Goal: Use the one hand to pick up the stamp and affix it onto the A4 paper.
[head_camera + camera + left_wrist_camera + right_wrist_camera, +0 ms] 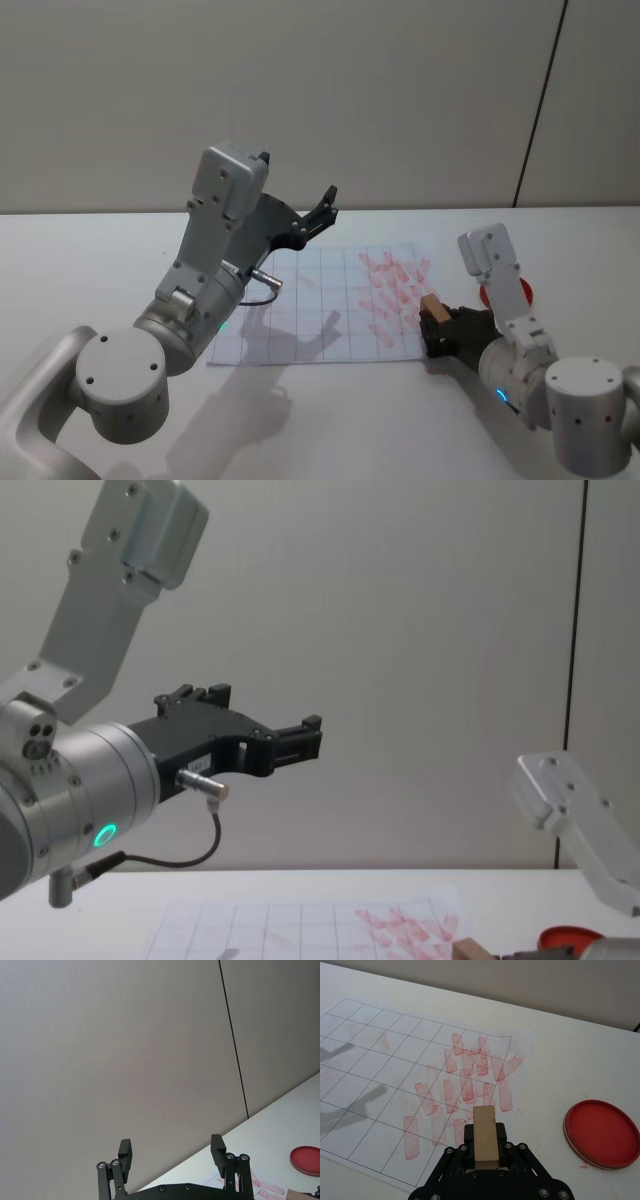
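Right end effector (440,328) clamps stamp (485,1132), underside hidden, possibly clear of A4 paper (380,1060). Left end effector (171,1147) open, aloft. Red ink pad (602,1132) nearby.

The left arm (195,300) is lifted high, its silver forearm slanting up and forward and a green ring lit near the wrist. The left gripper (170,1144) points ahead with its black fingers (125,1152) spread wide and nothing between them. The right arm (515,350) sits low on the robot's right, elbow bent and a white segment (492,262) tilted up behind the wrist. The right gripper (485,1139) reaches forward and down, its jaws pinched on the sides of the stamp (485,1127), which juts out past the fingertips
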You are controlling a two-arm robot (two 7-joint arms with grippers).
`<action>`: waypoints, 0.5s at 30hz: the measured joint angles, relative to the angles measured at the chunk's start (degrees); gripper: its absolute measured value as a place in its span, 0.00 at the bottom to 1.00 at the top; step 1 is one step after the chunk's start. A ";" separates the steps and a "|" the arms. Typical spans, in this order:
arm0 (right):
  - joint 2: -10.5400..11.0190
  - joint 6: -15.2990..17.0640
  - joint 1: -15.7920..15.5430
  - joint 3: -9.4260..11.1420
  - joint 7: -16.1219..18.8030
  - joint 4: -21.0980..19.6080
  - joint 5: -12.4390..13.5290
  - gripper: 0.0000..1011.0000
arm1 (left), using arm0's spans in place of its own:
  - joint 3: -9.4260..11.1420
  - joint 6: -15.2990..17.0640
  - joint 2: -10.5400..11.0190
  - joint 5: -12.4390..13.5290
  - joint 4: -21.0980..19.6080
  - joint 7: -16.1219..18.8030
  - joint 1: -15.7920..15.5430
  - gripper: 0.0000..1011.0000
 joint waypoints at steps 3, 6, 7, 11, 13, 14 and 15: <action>0.06 0.01 -0.13 0.19 -0.02 -0.88 0.50 0.22 | 0.00 0.00 0.00 0.00 0.00 0.00 0.00 0.99; 0.14 0.04 -0.27 0.37 -0.05 -1.74 0.92 0.22 | 0.00 0.00 0.00 0.00 0.00 0.00 0.00 0.99; 0.18 0.11 -0.29 0.42 -0.06 -2.07 1.08 0.22 | 0.00 0.00 0.00 0.00 0.00 0.00 0.00 0.99; 0.26 0.18 -0.30 0.79 -0.18 -4.44 2.14 0.22 | 0.00 0.00 0.00 0.00 0.00 0.00 0.00 0.99; 0.26 0.20 -0.26 1.14 -0.44 -6.50 3.08 0.22 | 0.00 0.00 0.00 0.00 0.00 0.00 0.00 0.99; 0.26 0.22 -0.25 1.21 -0.52 -6.84 3.28 0.22 | 0.00 0.00 0.00 0.00 0.00 0.00 0.00 0.99; 0.26 0.26 -0.24 1.28 -0.64 -7.23 3.48 0.22 | 0.00 0.00 0.00 0.00 0.00 0.00 0.00 0.99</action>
